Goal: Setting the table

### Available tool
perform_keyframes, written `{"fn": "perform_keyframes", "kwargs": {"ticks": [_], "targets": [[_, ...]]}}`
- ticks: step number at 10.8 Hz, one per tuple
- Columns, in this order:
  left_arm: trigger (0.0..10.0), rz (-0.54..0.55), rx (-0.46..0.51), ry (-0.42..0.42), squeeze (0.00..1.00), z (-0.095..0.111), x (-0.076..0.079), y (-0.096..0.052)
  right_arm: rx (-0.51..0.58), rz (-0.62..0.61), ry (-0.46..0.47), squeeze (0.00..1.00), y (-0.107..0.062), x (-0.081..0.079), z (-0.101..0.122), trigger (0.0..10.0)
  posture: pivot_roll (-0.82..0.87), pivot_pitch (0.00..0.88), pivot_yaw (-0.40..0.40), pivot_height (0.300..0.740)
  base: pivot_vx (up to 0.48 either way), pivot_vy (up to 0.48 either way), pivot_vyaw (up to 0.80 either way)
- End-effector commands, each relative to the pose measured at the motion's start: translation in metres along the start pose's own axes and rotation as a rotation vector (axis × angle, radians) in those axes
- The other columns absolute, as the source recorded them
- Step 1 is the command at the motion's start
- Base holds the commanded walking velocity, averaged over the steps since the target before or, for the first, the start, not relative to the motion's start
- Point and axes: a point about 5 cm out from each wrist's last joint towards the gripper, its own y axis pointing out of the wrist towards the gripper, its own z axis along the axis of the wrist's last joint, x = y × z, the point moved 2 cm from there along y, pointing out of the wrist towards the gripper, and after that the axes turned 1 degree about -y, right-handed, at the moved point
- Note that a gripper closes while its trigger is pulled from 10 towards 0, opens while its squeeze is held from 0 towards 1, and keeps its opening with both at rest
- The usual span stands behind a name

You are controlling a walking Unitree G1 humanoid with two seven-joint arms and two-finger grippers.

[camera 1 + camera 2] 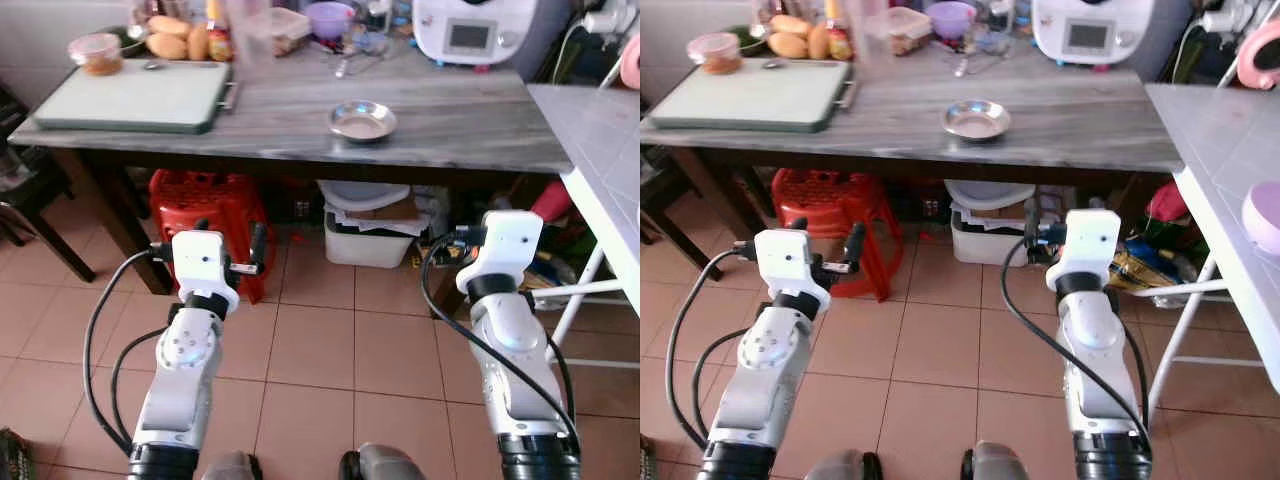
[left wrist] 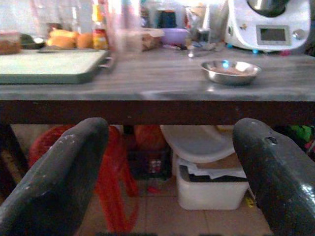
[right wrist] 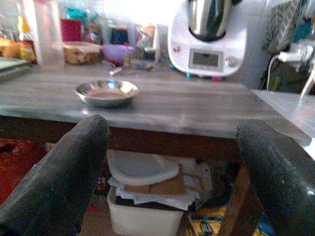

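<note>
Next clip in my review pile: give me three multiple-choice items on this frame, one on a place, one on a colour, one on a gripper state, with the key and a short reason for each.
1. Where does the steel bowl stand?
A. On the grey wooden table, near its front edge
B. On the green tray
C. On the floor tiles

2. What colour is the plastic stool under the table?
A. Blue
B. Red
C. White

3. How do the fingers of the left gripper stand?
A. Shut on a spoon
B. Shut, holding nothing
C. Open, holding nothing

Key:
1 A, the bowl sits on bare tabletop, apart from the green tray.
2 B, the stool below the tray is plainly red.
3 C, the left wrist view shows the two black fingers wide apart with only the scene beyond between them.
</note>
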Motion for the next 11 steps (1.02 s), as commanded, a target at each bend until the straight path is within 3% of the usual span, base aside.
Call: {"fn": "perform_keyframes", "kwargs": {"ticks": [1,4,11], "targets": [[10.0,-0.017,0.022,0.0,0.0,0.0052,0.002,0.0012,0.0,-0.011,0.005,0.0,0.0021,0.0022,0.0006,10.0,-0.08,0.08,0.015,0.74,0.0,-0.48,0.0],[10.0,-0.019,0.023,0.002,0.0,0.0059,0.001,0.0009,-0.001,0.004,0.011,0.0,0.0028,-0.0022,0.0007,10.0,-0.07,0.082,0.017,0.74,0.0,-0.48,0.0],[10.0,-0.027,0.027,0.005,0.0,0.0068,0.0025,0.0038,0.015,0.014,0.0,0.0,0.0066,-0.0027,0.0035,10.0,-0.08,0.075,0.018,0.74,0.0,-0.374,-0.72]]}}
